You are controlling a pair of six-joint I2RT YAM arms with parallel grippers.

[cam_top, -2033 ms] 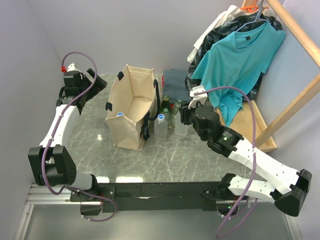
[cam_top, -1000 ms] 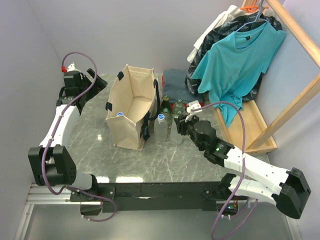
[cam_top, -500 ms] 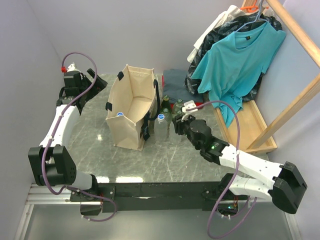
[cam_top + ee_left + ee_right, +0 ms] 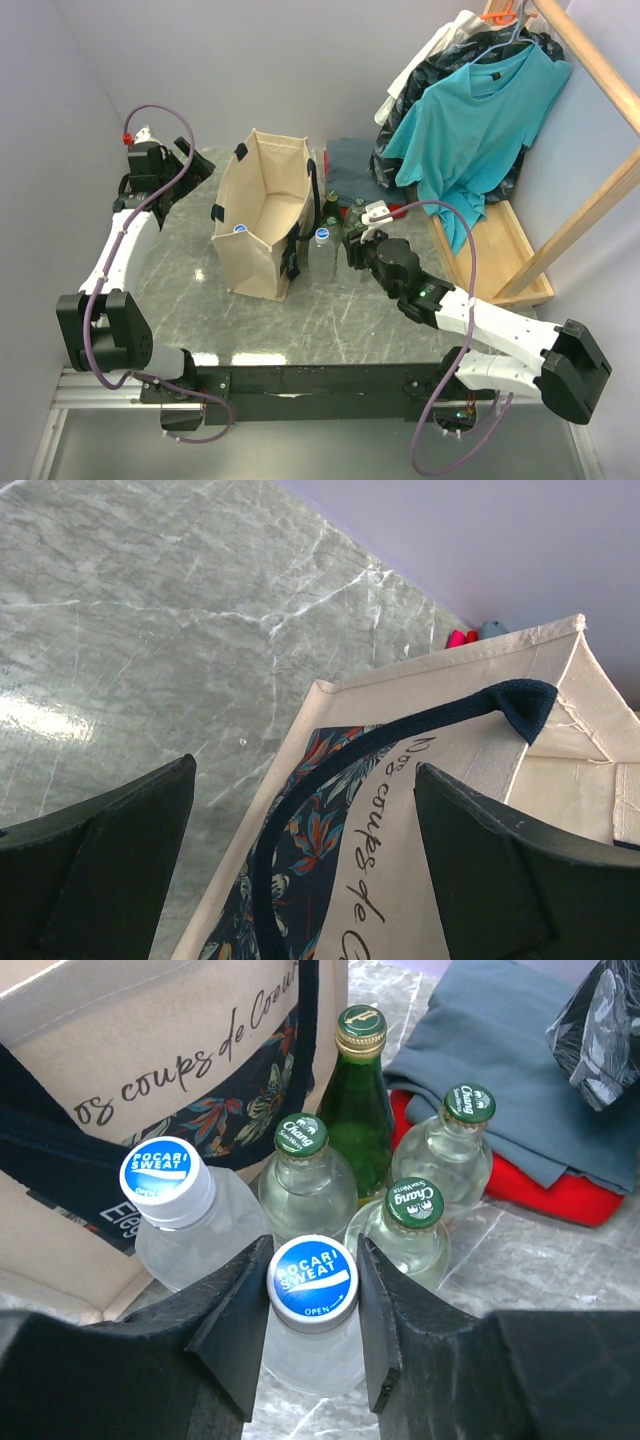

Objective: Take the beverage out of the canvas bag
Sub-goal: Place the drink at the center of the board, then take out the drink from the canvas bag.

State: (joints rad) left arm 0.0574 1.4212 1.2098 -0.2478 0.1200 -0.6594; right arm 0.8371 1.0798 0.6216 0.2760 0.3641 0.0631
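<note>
Right gripper is opening to let go of the cap end of a Pocari Sweat bottle. This bottle stands upright on the bench, outside the canvas bag and just beside it, among five other bottles. A further blue cap shows inside the bag, against its left wall. Left gripper hangs off the bag's far-left corner, jaws wide apart, holding nothing.

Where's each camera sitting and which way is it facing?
Top external: above and behind the bases, facing down on both arms and the canvas bag.
Left wrist: over the bag's edge, seen through the open left gripper.
Right wrist: looking down, right gripper opening around a Pocari Sweat bottle.
Both wrist views share the bag's lettering.
</note>
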